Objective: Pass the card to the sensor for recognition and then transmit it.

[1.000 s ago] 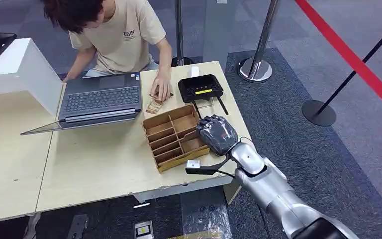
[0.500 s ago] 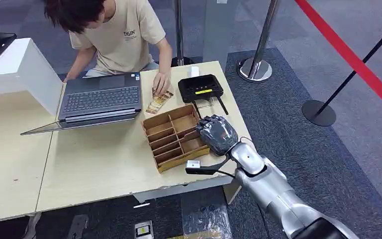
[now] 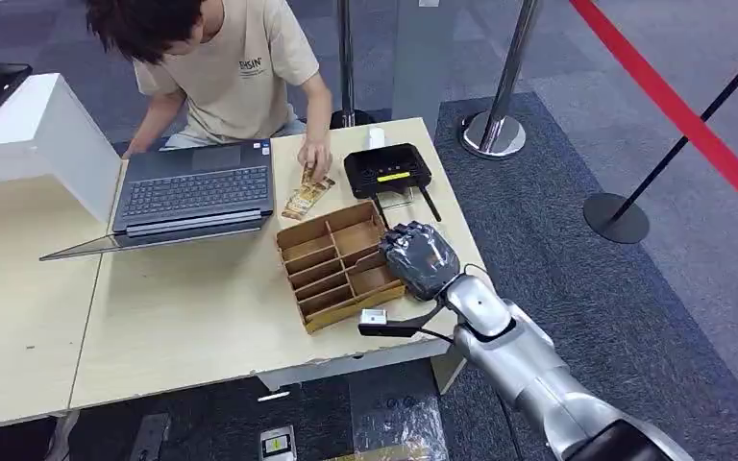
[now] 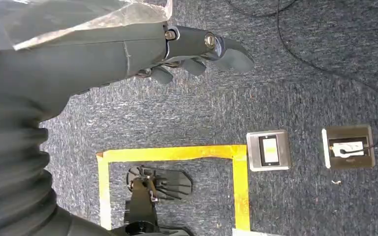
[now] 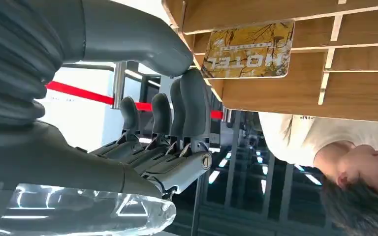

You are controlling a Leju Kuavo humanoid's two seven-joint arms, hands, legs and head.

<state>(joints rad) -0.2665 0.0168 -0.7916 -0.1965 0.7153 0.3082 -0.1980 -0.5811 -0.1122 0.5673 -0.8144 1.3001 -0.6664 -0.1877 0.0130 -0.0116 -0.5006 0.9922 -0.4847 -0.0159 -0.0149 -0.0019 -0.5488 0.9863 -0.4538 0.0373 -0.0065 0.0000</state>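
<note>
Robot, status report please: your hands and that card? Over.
Left hand hanging over carpet, holding nothing. Right hand at the wooden tray, right by the hotel card; grip unclear. Person's hand on cards beside the black reader.

— How's the light from the head view?
— Even and bright from overhead; the pale wooden table carries only soft shadows, everything sharp.
— And the wrists?
— The right one is backlit, windows blown out white; the left is dim but clear.
</note>
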